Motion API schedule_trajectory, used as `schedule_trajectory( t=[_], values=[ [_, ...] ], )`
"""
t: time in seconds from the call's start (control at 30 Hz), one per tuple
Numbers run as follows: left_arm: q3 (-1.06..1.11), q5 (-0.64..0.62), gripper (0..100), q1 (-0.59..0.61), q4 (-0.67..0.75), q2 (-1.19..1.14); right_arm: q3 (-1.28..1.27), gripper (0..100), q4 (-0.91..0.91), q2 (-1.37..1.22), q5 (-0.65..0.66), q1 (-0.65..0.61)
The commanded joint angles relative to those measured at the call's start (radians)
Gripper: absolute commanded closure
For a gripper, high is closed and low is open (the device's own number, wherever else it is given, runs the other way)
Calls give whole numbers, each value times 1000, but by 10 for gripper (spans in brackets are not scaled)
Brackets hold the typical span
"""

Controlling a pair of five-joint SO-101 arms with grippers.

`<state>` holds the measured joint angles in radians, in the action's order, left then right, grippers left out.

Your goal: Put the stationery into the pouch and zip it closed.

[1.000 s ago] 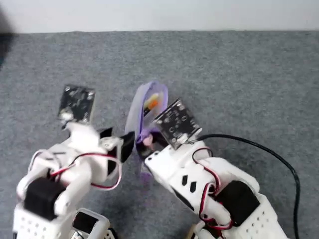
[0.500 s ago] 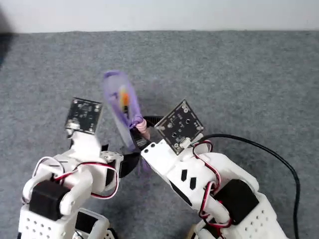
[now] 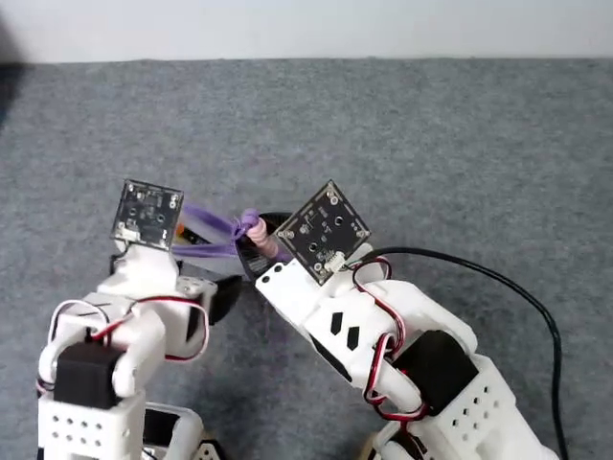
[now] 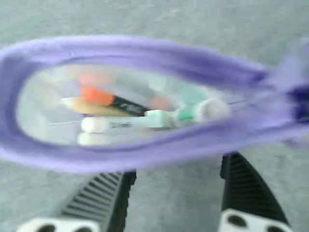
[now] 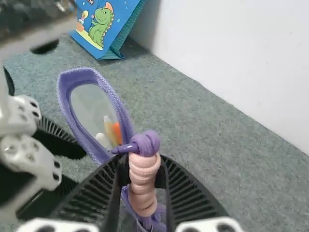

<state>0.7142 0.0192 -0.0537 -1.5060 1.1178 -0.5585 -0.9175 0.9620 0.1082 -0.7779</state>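
Work surface: a grey, carpet-like mat [image 3: 460, 134] ended at a plain white wall [image 3: 306, 29]. One blue bag with a dinosaur picture [image 5: 104, 26] leaned against that wall.

Task object: one purple-rimmed pouch [image 4: 145, 53] with a clear side was between the two arms. In the high view its long axis ran roughly side to side, and its zip-pull end pointed toward the right arm.

Contents: at least three pens or markers [image 4: 120, 104] lay lengthwise inside the pouch. Blur prevented a firm count.

Right gripper [image 5: 142, 166]: the jaws were clamped on the single pink coiled zip pull [image 5: 144, 181], which was topped by a purple knot.

Left gripper [image 4: 176, 171]: the two black fingers [image 4: 113, 193] were spread apart, and the pouch stretched across just beyond their tips.

One black cable [image 3: 498, 283] trailed from the right arm.
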Motion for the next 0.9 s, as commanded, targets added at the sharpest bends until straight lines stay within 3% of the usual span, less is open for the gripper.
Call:
schedule_trajectory(
  t=[0.0,0.13,0.27,0.5,0.7,0.87],
  values=[
    [1,71,724,87,49,15,9,991,-51,-2,14,16],
    [12,61,725,144,181,6,12,991,-208,4,8,16],
    [54,-25,740,135,339,5,12,991,-323,4,6,8],
    [127,-147,780,-58,519,6,5,991,-384,-7,5,-111],
    [140,-158,788,-224,489,8,-49,991,-308,1,6,-124],
    [122,-157,790,-167,430,17,-52,991,-252,2,8,-74]
  ],
)
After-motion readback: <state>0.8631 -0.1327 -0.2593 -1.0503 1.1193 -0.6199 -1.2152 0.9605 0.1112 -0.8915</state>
